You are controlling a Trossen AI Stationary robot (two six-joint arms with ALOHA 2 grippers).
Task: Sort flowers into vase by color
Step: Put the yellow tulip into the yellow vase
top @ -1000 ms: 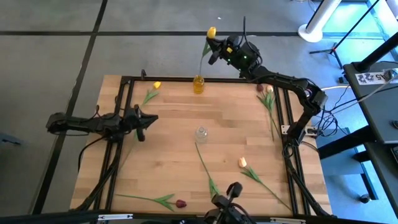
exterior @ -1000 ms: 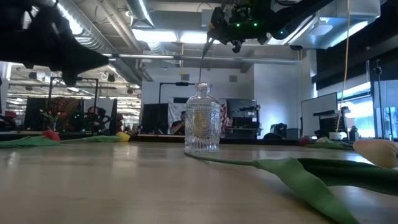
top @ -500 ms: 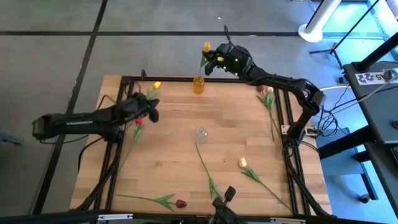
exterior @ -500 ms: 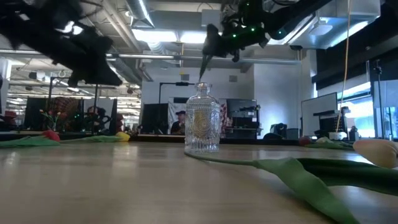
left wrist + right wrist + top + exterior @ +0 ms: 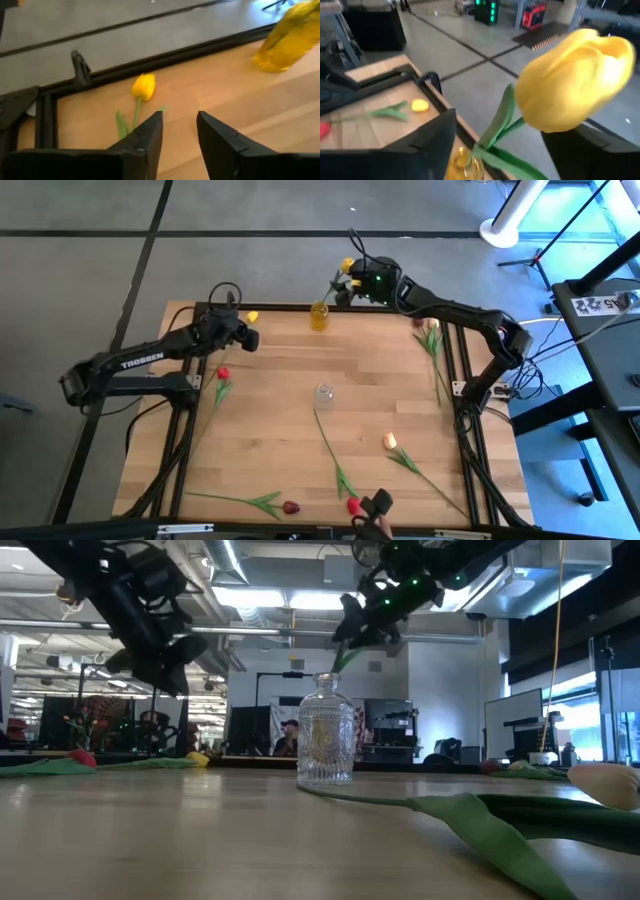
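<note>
A yellow tulip (image 5: 575, 80) stands tilted with its stem in the yellow vase (image 5: 319, 315) at the table's far edge. My right gripper (image 5: 505, 130) is open, one finger on each side of the stem below the head, apart from it; it shows in the high view (image 5: 352, 283). My left gripper (image 5: 180, 117) hovers open at the far left (image 5: 247, 338), just short of a second yellow tulip (image 5: 143, 86) that lies flat on the wood. A red tulip (image 5: 222, 372) lies nearer the left edge. The clear glass vase (image 5: 323, 395) stands mid-table.
Loose tulips lie about: a cream one (image 5: 390, 441) at the near right, a maroon one (image 5: 290, 507) and a red one (image 5: 353, 505) at the near edge, two (image 5: 432, 325) at the far right. A black rail frame (image 5: 200, 310) rings the table.
My left gripper has swung from the table's left middle toward the far edge, to the lying yellow tulip; a red tulip now shows where it was. My right gripper has come down toward the yellow vase with its yellow tulip, whose head now sits lower.
</note>
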